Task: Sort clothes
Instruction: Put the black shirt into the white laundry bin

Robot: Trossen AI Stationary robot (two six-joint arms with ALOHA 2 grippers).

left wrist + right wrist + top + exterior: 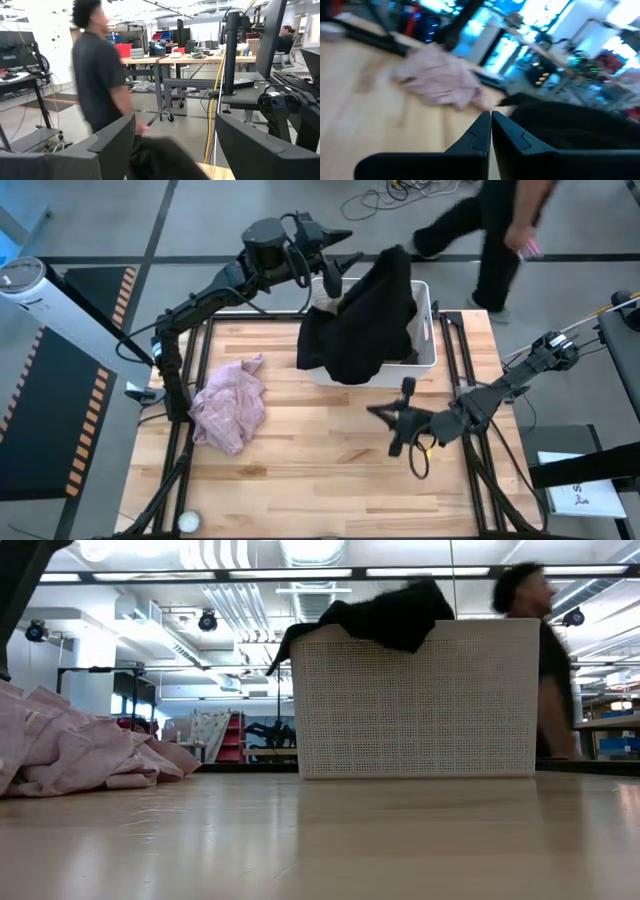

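A black garment is draped over the white basket at the table's far side. It hangs over the basket's near rim and spills down the left wall. A pale pink garment lies crumpled on the table's left part. My left gripper hovers level above the basket's far left corner, open; in its wrist view the black garment shows below the parted fingers. My right gripper is shut, well above the table just near the basket, holding nothing.
A person walks past beyond the table's far edge, close to the basket. Bare wooden table stretches between the pink garment and my right arm and along the near edge. A small round object sits at the near left corner.
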